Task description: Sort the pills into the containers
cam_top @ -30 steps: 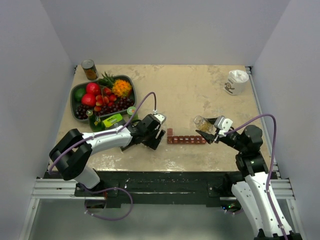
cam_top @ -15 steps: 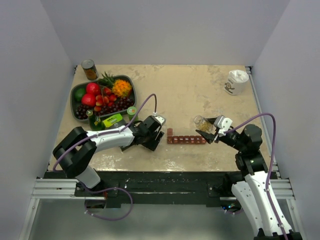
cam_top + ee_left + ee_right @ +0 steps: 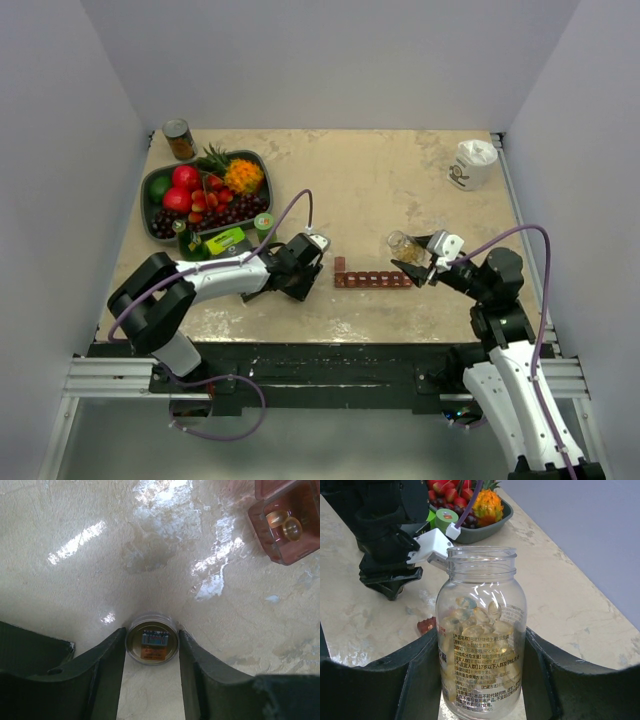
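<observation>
The dark red organizer strip point(image 3: 372, 279) lies at the table's middle front. Its end compartment point(image 3: 287, 525) stands open with golden-amber pills point(image 3: 284, 524) inside. My left gripper point(image 3: 305, 282) is just left of the strip, low at the table. Its fingers point(image 3: 112, 652) press both sides of a small round bottle cap point(image 3: 151, 643) that rests on the table. My right gripper point(image 3: 413, 262) is at the strip's right end, shut on a clear, uncapped bottle point(image 3: 481, 635) holding several golden pills point(image 3: 480, 620). The bottle also shows in the top view point(image 3: 401, 243).
A grey fruit bowl point(image 3: 160, 185) stands at the back left with a tin can point(image 3: 180, 139) behind it. A green packet point(image 3: 225, 240) and a small green-capped bottle point(image 3: 263, 222) sit by the bowl. A white cup point(image 3: 472, 164) stands at the back right.
My left gripper has moved slightly toward the near left and down onto the table with the cap. My right gripper and the bottle have not moved.
</observation>
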You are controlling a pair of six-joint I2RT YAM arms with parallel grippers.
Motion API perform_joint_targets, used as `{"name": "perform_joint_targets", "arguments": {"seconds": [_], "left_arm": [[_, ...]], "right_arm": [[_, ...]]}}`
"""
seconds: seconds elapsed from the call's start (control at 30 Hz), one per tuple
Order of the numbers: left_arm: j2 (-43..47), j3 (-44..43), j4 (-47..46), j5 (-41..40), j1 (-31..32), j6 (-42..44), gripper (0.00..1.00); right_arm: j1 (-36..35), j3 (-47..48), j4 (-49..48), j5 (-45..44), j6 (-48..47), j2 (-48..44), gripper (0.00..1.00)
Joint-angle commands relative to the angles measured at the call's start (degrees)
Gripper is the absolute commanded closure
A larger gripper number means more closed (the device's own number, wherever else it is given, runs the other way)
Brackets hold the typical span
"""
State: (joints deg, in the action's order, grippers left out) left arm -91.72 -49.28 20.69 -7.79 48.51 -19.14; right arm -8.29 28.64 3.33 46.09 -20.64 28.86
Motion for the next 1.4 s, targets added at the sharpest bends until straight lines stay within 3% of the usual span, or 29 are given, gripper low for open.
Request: {"name": "perform_joint_targets", "arguments": {"seconds": [0.0,0.3,0.67,0.97,1.37], "left_arm": [[2.7,0.1,-0.7,2.9,0.2,0.3,0.71],[18.3,2.9,-17.6,25.0,-0.6,1.0,0.78],[21.5,7.9,-41.4,44.2,-8.1,-16.3,0.8],[25.5,14.2,-48.5,45.6,-11.0,-23.3,0.81],[22.2,17.2,-63.6,49.6,-11.3,-35.3,0.82]], "right_arm": [[0.2,0.1,-2.6,1.8,0.3,0.6,0.99],[0.1,1.9,1.5,3.8,-1.8,4.0,1.0],[0.1,17.5,21.7,4.1,-15.3,16.2,1.0],[0.2,28.7,40.1,4.0,-23.3,26.4,1.0],[0.1,24.3,41.0,4.7,-25.2,23.1,1.0]]}}
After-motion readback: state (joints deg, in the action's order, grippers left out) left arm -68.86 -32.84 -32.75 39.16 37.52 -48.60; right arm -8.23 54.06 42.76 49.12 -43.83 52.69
